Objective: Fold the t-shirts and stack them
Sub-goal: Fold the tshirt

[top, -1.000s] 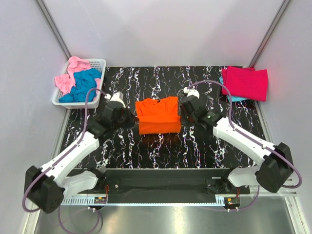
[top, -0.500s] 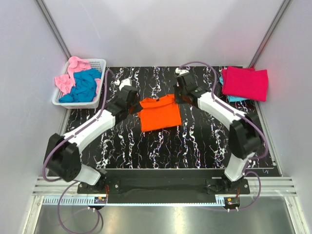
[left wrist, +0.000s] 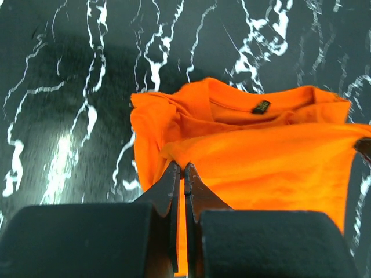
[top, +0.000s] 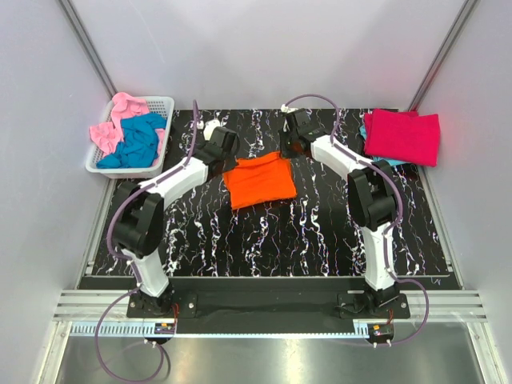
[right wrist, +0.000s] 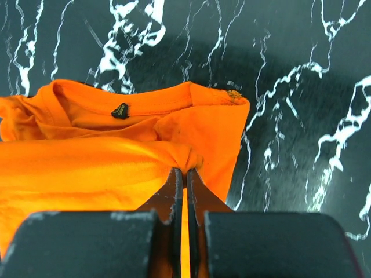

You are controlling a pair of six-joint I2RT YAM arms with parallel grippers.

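Both end effectors are clamped on the orange t-shirt (top: 260, 182), one at each far corner of it. The left gripper (top: 228, 164) has its two fingers pressed together with only a thin strip of orange cloth showing between them; in its wrist view the left gripper (left wrist: 181, 169) pinches the left end of an upper fold of the orange t-shirt (left wrist: 261, 156), and that fold runs off taut to the right below the collar (left wrist: 232, 107) and its small dark label (left wrist: 261, 106). The right gripper (top: 286, 154) is closed in the same way: its wrist view shows the right gripper (right wrist: 185, 171) nipping a bunched point of the orange t-shirt (right wrist: 87, 168) at the right end of the same fold, with the label (right wrist: 120, 110) just beyond on the collar band. The garment lies on the black, white-veined desk (top: 240, 248), midway between the left and right edges and nearer the far edge than the near one, turned slightly askew. Both arms reach far out from their bases at the near edge. At the far right corner of the desk a folded crimson-pink t-shirt (top: 404, 136) rests on a teal blue layer (top: 382, 162), of which only a sliver shows. At the far left corner stands a white basket (top: 164, 102) holding a crumpled teal blue t-shirt (top: 136, 142) and a light pink t-shirt (top: 120, 108).
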